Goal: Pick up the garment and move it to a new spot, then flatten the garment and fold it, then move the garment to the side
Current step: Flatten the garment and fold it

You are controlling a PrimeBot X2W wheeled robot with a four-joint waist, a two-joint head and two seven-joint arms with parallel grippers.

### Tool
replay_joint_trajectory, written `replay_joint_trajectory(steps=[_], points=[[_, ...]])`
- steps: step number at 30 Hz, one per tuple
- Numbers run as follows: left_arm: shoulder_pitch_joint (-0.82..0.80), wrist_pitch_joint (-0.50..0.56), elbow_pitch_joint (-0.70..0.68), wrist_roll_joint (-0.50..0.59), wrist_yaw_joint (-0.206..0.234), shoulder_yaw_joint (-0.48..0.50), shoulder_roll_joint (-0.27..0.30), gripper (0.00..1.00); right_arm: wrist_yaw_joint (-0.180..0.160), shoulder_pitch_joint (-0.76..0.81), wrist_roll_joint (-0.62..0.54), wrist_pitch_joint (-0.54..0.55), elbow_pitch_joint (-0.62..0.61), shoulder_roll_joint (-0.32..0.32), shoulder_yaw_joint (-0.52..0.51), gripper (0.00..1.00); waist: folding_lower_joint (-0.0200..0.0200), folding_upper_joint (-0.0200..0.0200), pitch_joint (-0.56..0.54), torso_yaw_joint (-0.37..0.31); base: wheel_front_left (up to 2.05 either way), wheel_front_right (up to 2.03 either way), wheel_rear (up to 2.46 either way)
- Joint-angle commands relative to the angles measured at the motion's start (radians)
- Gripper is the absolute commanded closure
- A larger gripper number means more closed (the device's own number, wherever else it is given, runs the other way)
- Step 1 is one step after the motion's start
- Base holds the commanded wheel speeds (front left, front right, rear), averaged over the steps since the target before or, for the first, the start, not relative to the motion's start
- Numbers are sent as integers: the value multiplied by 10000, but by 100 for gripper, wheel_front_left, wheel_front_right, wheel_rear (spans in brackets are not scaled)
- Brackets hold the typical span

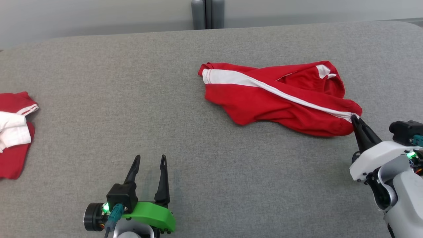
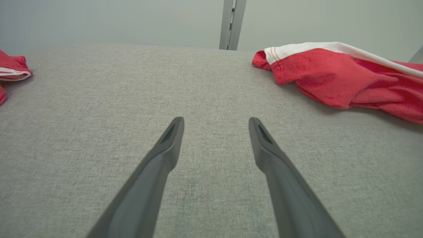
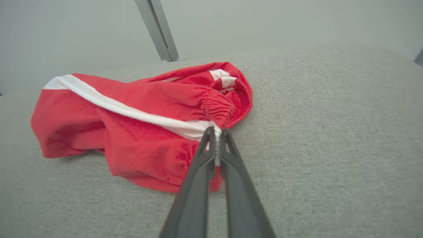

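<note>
While the right gripper (image 1: 354, 117) pinches the waistband corner of the red shorts (image 1: 281, 99), the step in hand, by my judgement, is a brief tug to spread them on the table. The shorts lie crumpled on the grey table (image 1: 198, 158), at about two o'clock in the head view, with a white stripe running across them. The pinched corner sits at their four o'clock end.

To tug well, the arm should stay low so the cloth spreads on the table, then let it go. The bite looks small (only the edge of the elastic and stripe lies between the fingers), so a slow start is advisable; a jerk may pull the cloth out.

Gripper findings: the right fingers are pressed tight on that waistband edge, with cloth showing between them in the right wrist view. The left gripper (image 1: 150, 156) rests at seven o'clock, fingers spread wide, holding nothing, well apart from the shorts. A second red and white garment (image 1: 15, 132) lies at nine o'clock, untouched.
</note>
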Motion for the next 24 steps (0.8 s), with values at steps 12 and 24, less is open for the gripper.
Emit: replay_joint_trajectory(steps=[12,24], points=[[-817,5,-22,62,-255,7,42,0,-11,-187,-1800,-1265,945,273,-964,0,0,0,651,-716,0,0,0],[-3892,7,1405,-354,-980,-940,47,0,-11,-560,-2705,-1402,-358,1407,-1181,0,0,0,1678,-1581,0,0,0]])
